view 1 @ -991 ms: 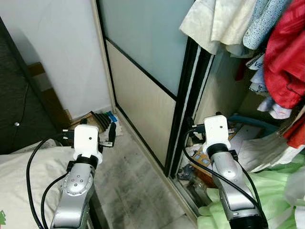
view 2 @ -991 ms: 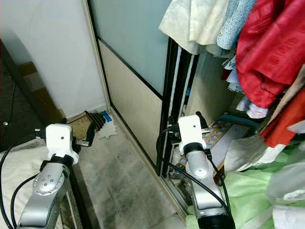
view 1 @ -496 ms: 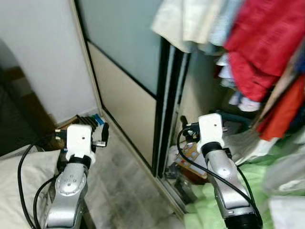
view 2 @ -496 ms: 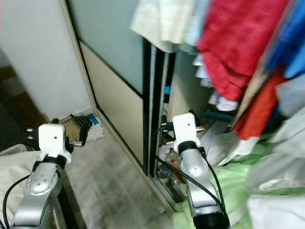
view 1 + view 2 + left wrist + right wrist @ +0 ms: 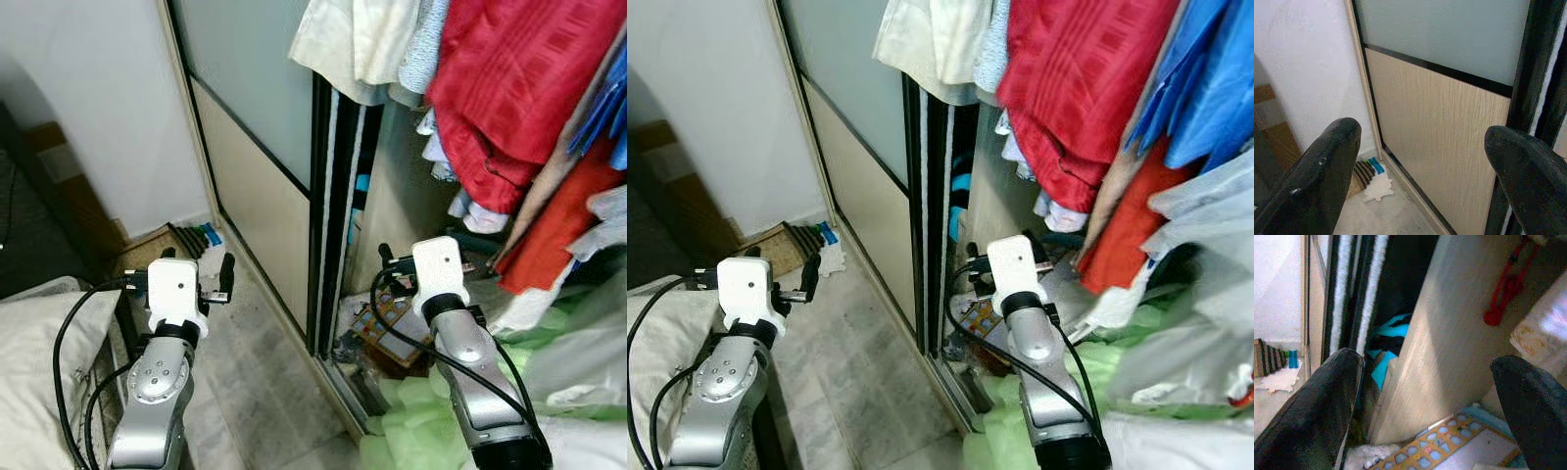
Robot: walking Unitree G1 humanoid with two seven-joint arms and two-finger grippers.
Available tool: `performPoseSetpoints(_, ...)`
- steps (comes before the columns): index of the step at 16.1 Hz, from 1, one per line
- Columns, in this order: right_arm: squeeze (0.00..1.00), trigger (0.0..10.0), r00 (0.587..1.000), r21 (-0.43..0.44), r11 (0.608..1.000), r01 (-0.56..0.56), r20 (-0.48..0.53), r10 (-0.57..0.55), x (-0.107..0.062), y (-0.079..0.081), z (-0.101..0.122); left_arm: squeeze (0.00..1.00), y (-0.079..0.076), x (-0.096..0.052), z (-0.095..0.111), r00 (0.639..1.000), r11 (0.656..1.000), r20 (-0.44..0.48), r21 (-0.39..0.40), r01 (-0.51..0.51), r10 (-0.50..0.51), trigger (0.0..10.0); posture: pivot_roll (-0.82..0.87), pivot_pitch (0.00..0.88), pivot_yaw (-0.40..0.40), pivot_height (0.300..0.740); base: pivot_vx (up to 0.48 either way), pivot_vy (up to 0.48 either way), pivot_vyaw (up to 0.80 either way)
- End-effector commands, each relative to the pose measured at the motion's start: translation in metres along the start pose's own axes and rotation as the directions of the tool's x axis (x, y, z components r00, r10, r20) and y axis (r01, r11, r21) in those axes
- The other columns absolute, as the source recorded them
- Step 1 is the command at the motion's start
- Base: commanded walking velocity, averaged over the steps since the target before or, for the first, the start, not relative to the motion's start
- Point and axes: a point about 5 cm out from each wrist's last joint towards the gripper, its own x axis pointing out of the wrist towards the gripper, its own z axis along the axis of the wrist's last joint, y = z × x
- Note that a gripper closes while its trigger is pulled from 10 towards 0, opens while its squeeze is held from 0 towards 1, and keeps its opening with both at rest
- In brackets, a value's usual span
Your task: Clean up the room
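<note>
Red cloth, a large garment [image 5: 509,88], hangs before us in the open wardrobe among pale [image 5: 343,39] and blue clothes [image 5: 1205,78], and we face the gap where the sliding wardrobe door [image 5: 255,127], frosted above and light wood below, ends at its black frame. We hold both arms raised in front of us. Our left gripper [image 5: 196,269] is over the grey tiled floor [image 5: 245,382] just beside the door, and its two black fingers [image 5: 1327,171] stand well apart with nothing between them; past them we see the door panel and, at the foot of the white wall [image 5: 1303,73], a small heap of striped and white cloth with a bit of blue [image 5: 1373,176]. The same heap [image 5: 196,238] lies on the floor in the corner, well apart from both grippers. Our right gripper [image 5: 397,264] points into the wardrobe, its fingers [image 5: 1317,406] likewise spread wide and holding nothing. Ahead of it we make out an upright light wood partition [image 5: 1449,333], something turquoise [image 5: 1388,342] in the dark behind it, and a patterned board with blue squares [image 5: 1435,443] lying low. Light green fabric [image 5: 421,421] is piled under our right arm, and a white pillow [image 5: 39,372] lies beside our left arm.
</note>
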Motion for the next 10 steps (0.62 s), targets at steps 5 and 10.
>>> performPoseSetpoints(5,0.0,10.0,1.0,0.092,0.996,0.007,-0.026,-0.005,-0.003,0.0039,0.0012,0.0,0.0022,-0.0002,-0.0022,1.0,1.0,-0.001,0.003,-0.012,0.012,10.0,-0.07,0.0,-0.001,0.74,0.0,0.0,0.0)
performPoseSetpoints(10,0.0,10.0,0.998,0.106,0.992,-0.065,0.016,0.063,-0.0051,0.0102,0.007,0.0,0.0094,-0.0002,-0.0027,1.0,0.999,-0.006,0.038,-0.024,0.024,10.0,-0.05,0.0,-0.002,0.74,0.0,0.0,0.48)
